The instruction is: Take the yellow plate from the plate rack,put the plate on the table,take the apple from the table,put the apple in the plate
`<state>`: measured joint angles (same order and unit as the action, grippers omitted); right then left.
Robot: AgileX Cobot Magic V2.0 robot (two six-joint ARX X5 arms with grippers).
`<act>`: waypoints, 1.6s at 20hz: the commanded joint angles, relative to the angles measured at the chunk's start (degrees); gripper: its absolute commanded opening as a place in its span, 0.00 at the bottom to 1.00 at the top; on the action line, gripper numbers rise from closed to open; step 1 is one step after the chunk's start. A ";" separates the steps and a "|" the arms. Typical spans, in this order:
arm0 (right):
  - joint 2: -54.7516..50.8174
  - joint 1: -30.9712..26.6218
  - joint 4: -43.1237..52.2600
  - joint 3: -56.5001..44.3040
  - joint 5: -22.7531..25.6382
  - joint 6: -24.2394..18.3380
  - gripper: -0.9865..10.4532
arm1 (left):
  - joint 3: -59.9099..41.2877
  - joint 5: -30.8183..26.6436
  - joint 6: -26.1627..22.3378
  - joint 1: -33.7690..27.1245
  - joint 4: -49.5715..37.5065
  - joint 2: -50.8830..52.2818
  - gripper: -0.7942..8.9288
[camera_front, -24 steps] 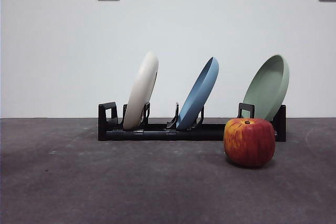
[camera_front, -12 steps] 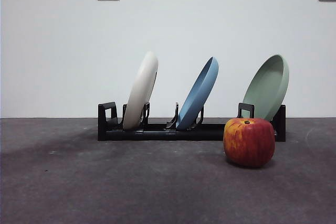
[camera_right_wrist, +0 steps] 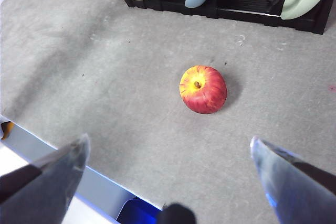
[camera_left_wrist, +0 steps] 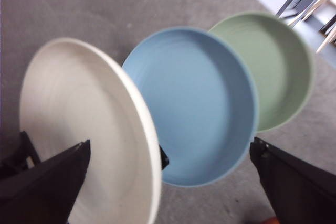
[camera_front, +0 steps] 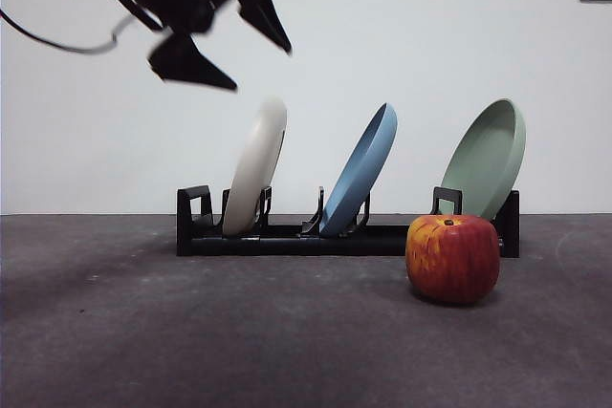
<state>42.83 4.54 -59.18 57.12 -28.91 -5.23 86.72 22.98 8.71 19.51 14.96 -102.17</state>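
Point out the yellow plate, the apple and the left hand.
yellow plate (camera_front: 256, 167), front view, on its convex back, standing in the rack.
apple (camera_front: 452, 258), front view, on its red front face.
left hand (camera_front: 263, 65), front view, midway between its two black fingertips, above the plate.

Below the spread black jaws of the left gripper (camera_front: 251, 56), the matte cream round plate (camera_front: 255, 167) stood in the long black slotted rack (camera_front: 287, 236), with a plain sky-blue plate (camera_front: 359, 171) and a pale sage-green plate (camera_front: 486, 158) farther off. Well away from that gripper, the red apple (camera_front: 452, 259) carried yellow-orange streaks and a dark stem dimple, on a dark grey table (camera_front: 191, 332) marked with faint pale scuffs.
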 commanded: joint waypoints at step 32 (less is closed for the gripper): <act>-0.07 0.11 -0.07 0.17 -0.09 0.70 0.72 | 4.76 -3.96 -6.21 1.77 13.03 7.48 0.07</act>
<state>42.85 4.54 -59.55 57.12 -28.91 -4.93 91.20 19.09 5.19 21.17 27.90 -95.33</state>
